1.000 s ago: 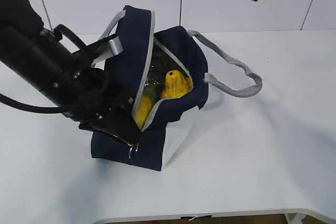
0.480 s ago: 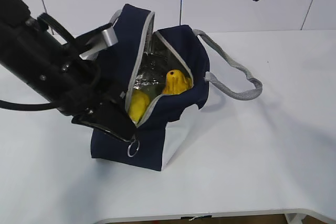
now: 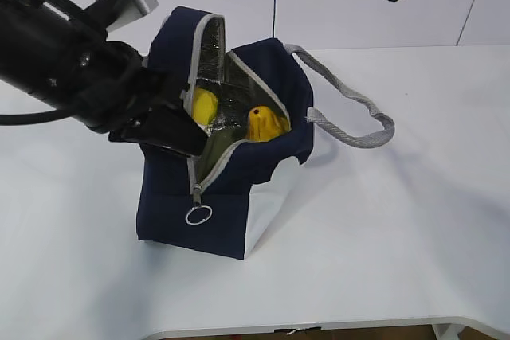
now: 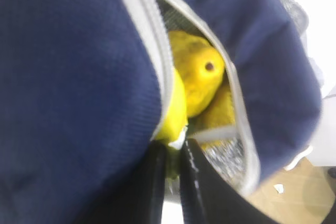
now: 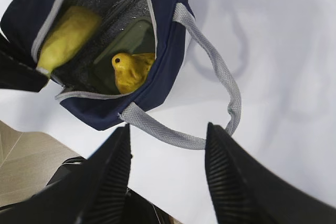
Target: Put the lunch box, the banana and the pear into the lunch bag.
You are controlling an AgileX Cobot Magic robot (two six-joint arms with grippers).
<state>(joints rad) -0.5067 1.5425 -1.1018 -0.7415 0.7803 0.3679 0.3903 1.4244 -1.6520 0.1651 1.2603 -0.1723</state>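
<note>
Navy-blue fabric lunch bag [image 3: 239,189] with grey webbing handles stands open on the white table [image 3: 398,236], foil lining showing. Inside it lie the curved yellow banana [image 5: 65,38], the bumpy yellow-orange pear [image 5: 131,71] and the sage-lidded clear lunch box [image 5: 131,40]. At the bag's mouth, the black left gripper [image 4: 173,169] shows narrow jaws pinching the banana's tip. Above, the right gripper [image 5: 168,177] hangs spread wide, holding nothing.
</note>
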